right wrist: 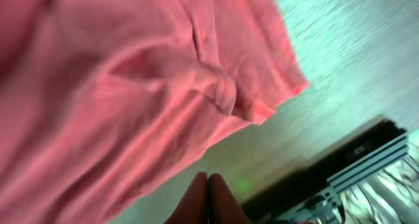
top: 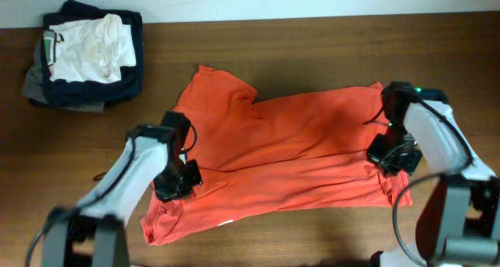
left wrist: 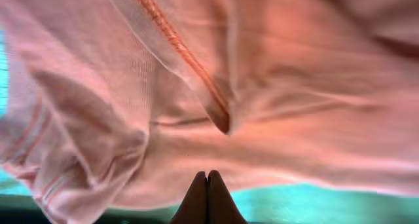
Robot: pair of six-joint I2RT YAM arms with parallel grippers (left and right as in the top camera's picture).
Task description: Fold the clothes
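Orange-red T-shirt (top: 289, 158) lay rumpled across the middle of the brown table (top: 312, 40), white speck at its near hem too small to read, left gripper (left wrist: 207, 192) closed empty over its left side, right gripper (right wrist: 208, 192) likewise closed at its right edge, folded white-and-navy pile (top: 86, 56) far left.

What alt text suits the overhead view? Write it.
An orange-red T-shirt lies spread and wrinkled on a wooden table, the left gripper on one end, the right gripper on the other. Folded garments sit stacked in a far corner.
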